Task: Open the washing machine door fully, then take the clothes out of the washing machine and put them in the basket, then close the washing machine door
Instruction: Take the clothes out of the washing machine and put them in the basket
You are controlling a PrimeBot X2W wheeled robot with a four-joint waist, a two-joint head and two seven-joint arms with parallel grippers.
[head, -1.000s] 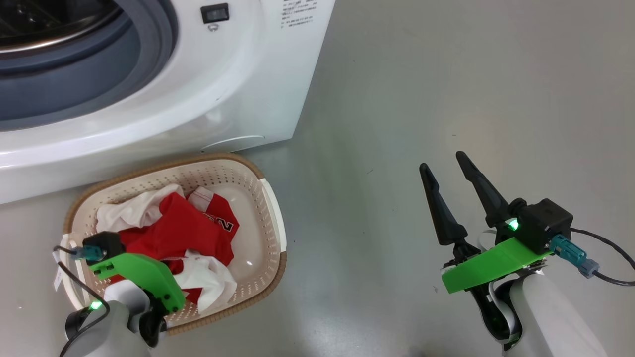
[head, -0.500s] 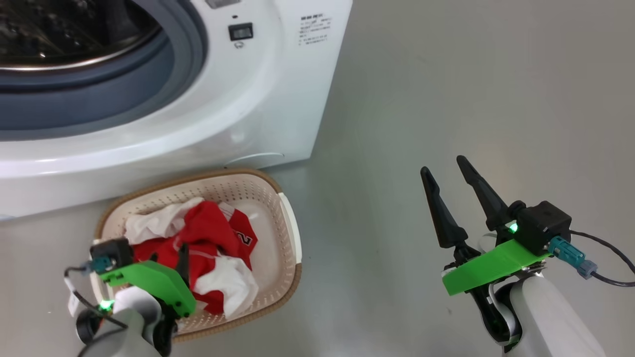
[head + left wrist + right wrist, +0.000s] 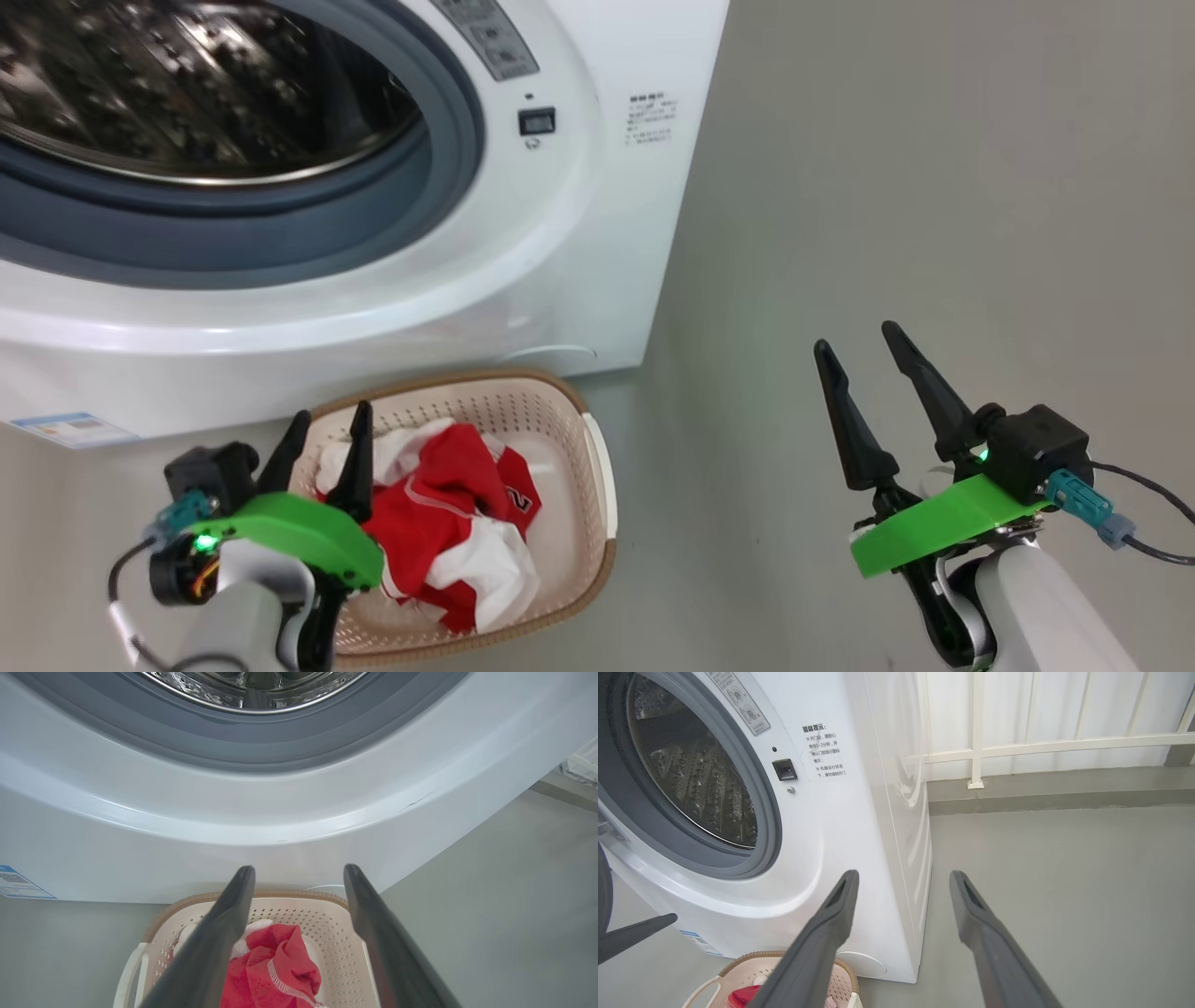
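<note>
So the soft red and white sports clothes (image 3: 448, 523) are lying bunched up in the small cream perforated plastic basket (image 3: 523, 411), with the white number 2 facing up. The basket sits on the grey floor (image 3: 934, 187), just beside the bottom front of the big white front-loading washing machine (image 3: 579, 280), near its right front corner. The left pincer (image 3: 332, 413) hangs over the basket's left rim, fingers spread apart, nothing between them. The right pincer (image 3: 855, 336) is well off to the right over bare floor, also spread wide and holding nothing.
</note>
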